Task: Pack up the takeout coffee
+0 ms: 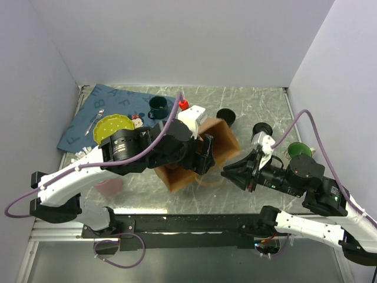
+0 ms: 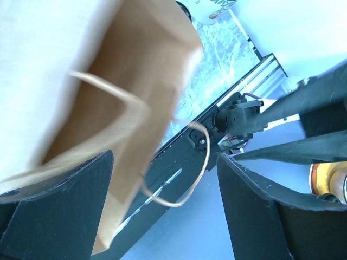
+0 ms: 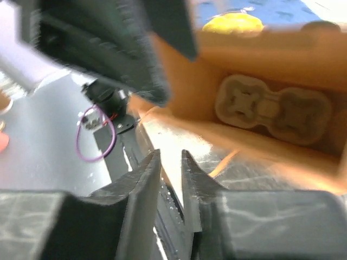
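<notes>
Takeout coffee [image 1: 227,116] outside brown bag [image 1: 224,141], cup carrier [image 3: 271,108] inside bag

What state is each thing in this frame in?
Paper bag: open, mouth facing right gripper.
Cup carrier: inside bag, empty.
Black cup near bag: upright, unpacked.
Black cup near right arm: upright, unpacked.
Left gripper: open, at bag.
Right gripper: slightly open, empty.
Green mug: upright.

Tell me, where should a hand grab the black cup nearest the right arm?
Around its round side wall, below the rim, one finger each side. The black cup seems to stand upright, showing only its circular top from above, so a level approach from the near side looks simplest. The other black cup stands apart on its left.
</notes>
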Available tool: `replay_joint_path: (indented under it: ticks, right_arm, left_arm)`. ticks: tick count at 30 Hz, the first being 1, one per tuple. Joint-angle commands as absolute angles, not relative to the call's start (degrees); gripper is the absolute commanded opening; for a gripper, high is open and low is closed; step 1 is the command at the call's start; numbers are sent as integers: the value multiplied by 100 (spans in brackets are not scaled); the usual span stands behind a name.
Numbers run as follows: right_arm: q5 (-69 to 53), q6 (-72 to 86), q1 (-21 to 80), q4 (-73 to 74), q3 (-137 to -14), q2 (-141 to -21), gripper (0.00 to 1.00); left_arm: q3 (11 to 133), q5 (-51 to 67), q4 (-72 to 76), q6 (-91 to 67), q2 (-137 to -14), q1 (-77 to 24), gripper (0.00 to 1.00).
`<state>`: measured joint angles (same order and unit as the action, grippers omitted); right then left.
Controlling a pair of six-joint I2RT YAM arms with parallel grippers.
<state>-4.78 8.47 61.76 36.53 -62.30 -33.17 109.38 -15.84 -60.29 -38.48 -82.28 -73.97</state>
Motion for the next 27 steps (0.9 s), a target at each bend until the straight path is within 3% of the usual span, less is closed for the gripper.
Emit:
replay_joint_path:
  ticks: [1, 7, 17, 27]
  right_arm:
    - [815, 1886, 6223, 3822, -6819, -3340, 37]
    - [2302, 2347, 6223, 5201, -7662, -3900, 50]
    - [2602, 4164, 6214, 6899, -7515, -3815, 49]
    - [1627, 6126, 6223, 7622, -5847, -3699, 51]
  left_arm:
    - [10828, -1599, -5810, -4087, -8148, -7409, 83]
    - [10539, -1898, -5775, -3868, -8007, -7400, 85]
    - [10714, -1943, -6608, -4033, -8148, -7409, 83]
    - [8247, -1082, -6477, -6019, -6786, -7576, 78]
